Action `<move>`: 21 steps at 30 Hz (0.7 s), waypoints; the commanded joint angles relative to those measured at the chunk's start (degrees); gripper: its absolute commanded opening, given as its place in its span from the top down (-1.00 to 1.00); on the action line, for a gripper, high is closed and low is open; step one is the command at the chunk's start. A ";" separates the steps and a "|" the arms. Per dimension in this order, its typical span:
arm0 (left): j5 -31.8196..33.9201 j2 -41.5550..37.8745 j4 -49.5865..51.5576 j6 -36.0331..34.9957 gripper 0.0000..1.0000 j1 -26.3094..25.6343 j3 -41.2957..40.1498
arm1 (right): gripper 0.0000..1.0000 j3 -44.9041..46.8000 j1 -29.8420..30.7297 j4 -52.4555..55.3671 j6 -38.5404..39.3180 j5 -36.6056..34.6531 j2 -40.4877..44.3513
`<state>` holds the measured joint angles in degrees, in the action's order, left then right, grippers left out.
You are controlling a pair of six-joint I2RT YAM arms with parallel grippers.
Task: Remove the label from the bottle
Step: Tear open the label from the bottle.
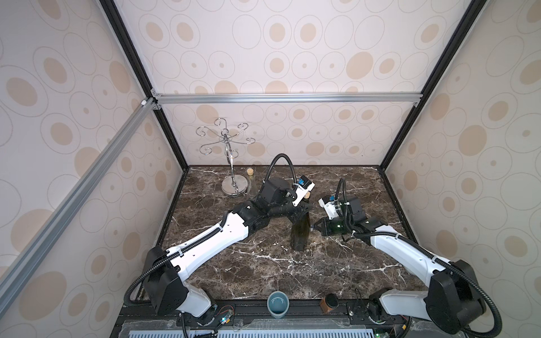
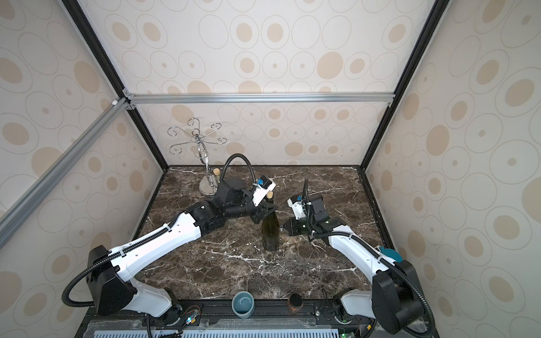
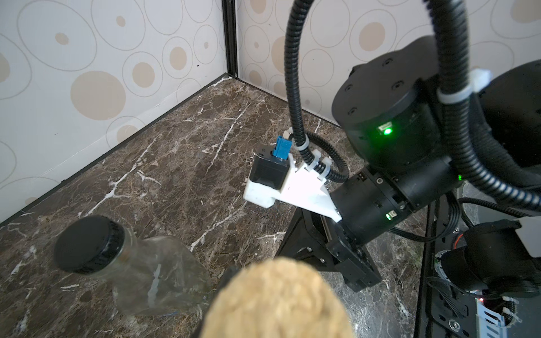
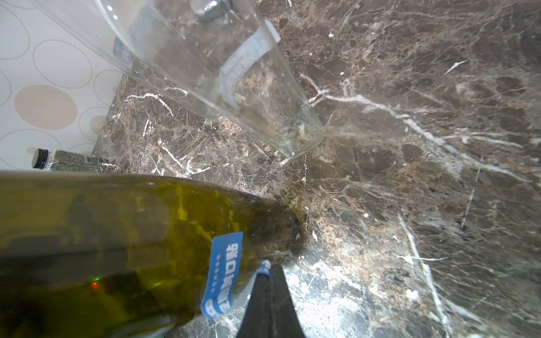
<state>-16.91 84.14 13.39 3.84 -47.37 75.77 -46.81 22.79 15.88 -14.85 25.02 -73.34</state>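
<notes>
Dark green corked glass bottle (image 1: 300, 235) upright, centre of the brown marble worktop (image 1: 263, 269). Left end effector (image 1: 304, 209) clamps its neck from nine o'clock. Right end effector (image 4: 268, 268), at three o'clock, is pinched tight on the blue sticker label (image 4: 224, 272), its end peeled.

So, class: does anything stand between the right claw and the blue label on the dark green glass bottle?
Nothing visible does. The right claw is shut on a lifted end of the blue label, the rest stuck to the dark green glass bottle.

An olive-green bottle (image 1: 300, 234) wears a blue label (image 4: 224, 275) with white lettering; the tabletop (image 1: 263, 272) is brown marble veined white, the walls (image 1: 292, 44) cream with grey-ringed beige ovals.
</notes>
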 commanded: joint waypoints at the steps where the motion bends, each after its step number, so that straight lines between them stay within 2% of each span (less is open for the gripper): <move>1: -3.05 1.01 1.64 0.13 0.76 -0.70 2.63 | 1.00 1.01 -0.59 1.06 1.13 0.69 1.19; 21: -3.75 1.82 2.65 -0.67 0.76 -1.32 3.25 | 1.00 2.16 -2.31 1.87 1.36 1.18 2.24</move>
<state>-17.78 85.34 13.91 2.63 -47.88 77.10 -45.19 20.86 16.45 -14.63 25.56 -72.18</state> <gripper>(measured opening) 0.306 0.045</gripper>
